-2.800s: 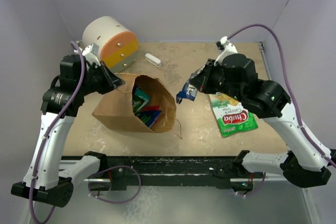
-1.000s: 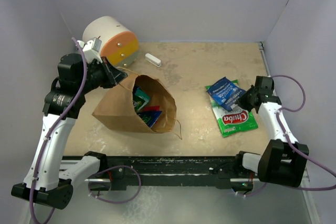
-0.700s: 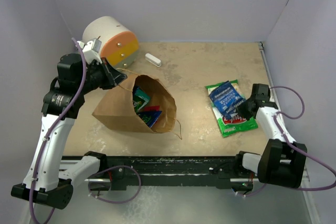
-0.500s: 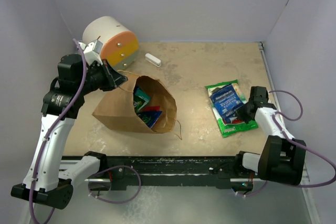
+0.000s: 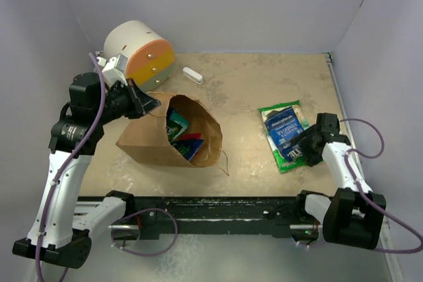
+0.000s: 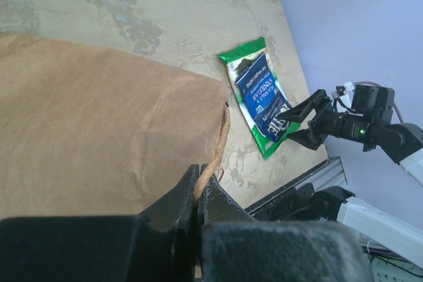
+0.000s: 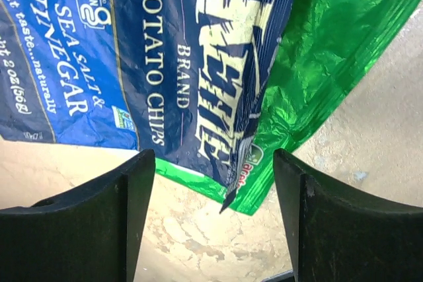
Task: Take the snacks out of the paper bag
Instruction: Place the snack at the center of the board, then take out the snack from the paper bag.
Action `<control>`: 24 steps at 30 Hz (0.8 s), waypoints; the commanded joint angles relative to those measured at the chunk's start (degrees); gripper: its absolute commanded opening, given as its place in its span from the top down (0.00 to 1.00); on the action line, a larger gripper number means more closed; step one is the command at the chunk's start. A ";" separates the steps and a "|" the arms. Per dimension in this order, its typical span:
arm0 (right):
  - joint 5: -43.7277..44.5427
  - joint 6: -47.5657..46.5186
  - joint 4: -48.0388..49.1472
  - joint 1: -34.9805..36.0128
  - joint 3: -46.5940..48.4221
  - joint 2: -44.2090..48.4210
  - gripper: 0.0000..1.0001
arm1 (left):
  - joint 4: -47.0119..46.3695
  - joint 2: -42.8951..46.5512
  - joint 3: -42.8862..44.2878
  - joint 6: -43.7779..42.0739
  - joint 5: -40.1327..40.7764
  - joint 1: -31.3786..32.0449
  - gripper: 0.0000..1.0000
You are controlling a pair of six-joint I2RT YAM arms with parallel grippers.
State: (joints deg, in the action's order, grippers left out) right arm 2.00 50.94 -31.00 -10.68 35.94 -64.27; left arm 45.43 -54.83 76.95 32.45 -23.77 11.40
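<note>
So the paper bag (image 5: 168, 138) is lying on its side on the table (image 5: 251, 90), mouth gaping open toward the right. Looking down from the top camera you can see a few small packets (image 5: 182, 133) inside it, green, red and blue ones stacked near the opening. I can't read any labels on those.

The left gripper (image 5: 149, 102) sits at the far left edge of the bag's mouth. In the left wrist view its fingers (image 6: 188, 193) are pinched together with the thin twisted handle (image 6: 221, 133) caught between them, and the brown side of the bag (image 6: 99, 117) fills much of the left half of that shot.

Well to the right of the bag, two snacks are already out on the table. The green chip bag (image 5: 284, 109) lies flat, and the blue pouch (image 5: 284, 130) lies right on top of it, covering most of it so only the green edges stick out. The right wrist view shows the pouch (image 7: 152, 51) is potato chips, sea salt and vinegar, with the green foil (image 7: 324, 64) peeking out beneath it.

The right gripper (image 5: 305, 144) is low at the near right corner of that pile, fingers spread wide apart and gripping nothing, one on each side of the pouch's corner.

Behind the bag there's a small white bar (image 5: 192, 74), and off to its far left a white-and-orange cylinder (image 5: 140, 54), neither touching the bag as far as I can tell.
</note>
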 commanded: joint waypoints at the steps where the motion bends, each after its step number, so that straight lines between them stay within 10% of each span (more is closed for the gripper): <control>1: 0.96 -1.69 -5.36 -0.31 0.01 4.02 0.24 | -1.54 1.15 -0.59 1.76 -1.30 0.09 1.00; 13: -9.39 -12.51 -4.95 2.72 7.16 7.96 0.12 | -4.03 -1.64 -4.79 6.21 -17.32 0.33 1.00; 24: -25.04 -9.73 5.81 26.91 10.78 5.32 0.16 | -3.82 2.59 -10.95 11.25 -17.80 4.04 1.00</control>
State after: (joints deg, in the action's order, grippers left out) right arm -14.87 38.04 -31.44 7.70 44.58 -58.98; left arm 43.77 -54.24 67.92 40.77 -39.99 14.00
